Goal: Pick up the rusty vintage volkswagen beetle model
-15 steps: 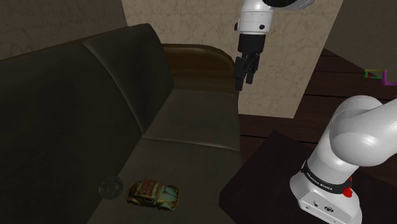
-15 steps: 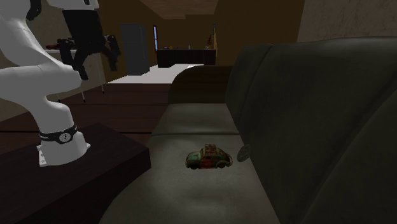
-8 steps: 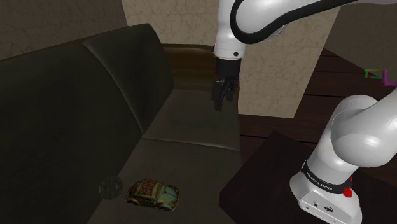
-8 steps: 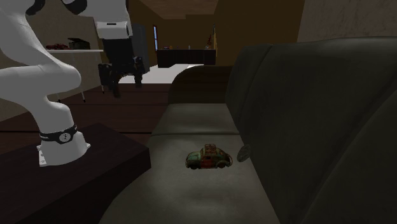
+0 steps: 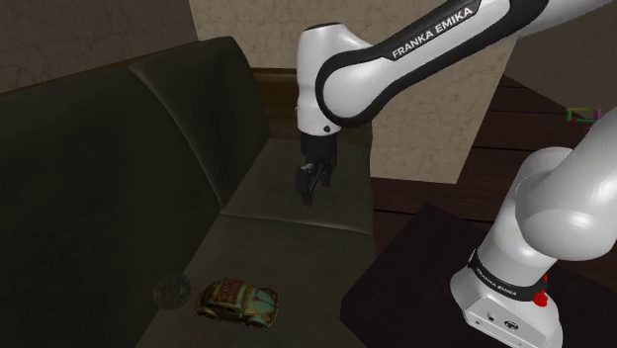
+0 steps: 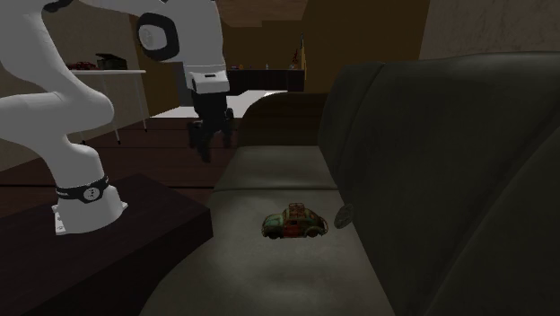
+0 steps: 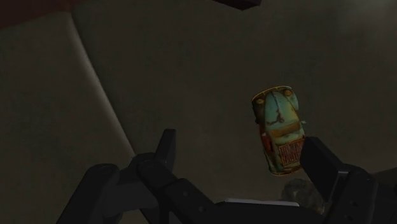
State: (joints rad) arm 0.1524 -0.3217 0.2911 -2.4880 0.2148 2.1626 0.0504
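The toy car (image 5: 237, 302) sits on its wheels on the sofa's (image 5: 287, 247) seat cushion, close to the backrest, near the bottom edge of the shoulder view. Its body is rust-brown with patches of pale green; in the wrist view the car (image 7: 280, 130) shows from above, a brown rack on its roof. In the second exterior view it (image 6: 294, 223) stands side-on on the sofa (image 6: 269, 171) seat. Just beside it, toward the backrest, lies a small dark round thing (image 5: 172, 290), too dim to name, perhaps a disc or a button; in the wrist view this thing (image 7: 299, 191) is partly hidden behind one finger.

The gripper (image 5: 308, 188) hangs in the air over the seat, well apart from the car and holding nothing. Its fingers (image 7: 167, 143) stand apart, and the car lies off toward the same finger rather than centred between them. The white arm (image 5: 415, 49) runs out of frame at the shoulder view's top. The stand (image 5: 415, 267) is a dark box beside the sofa, cut off at the bottom edge.
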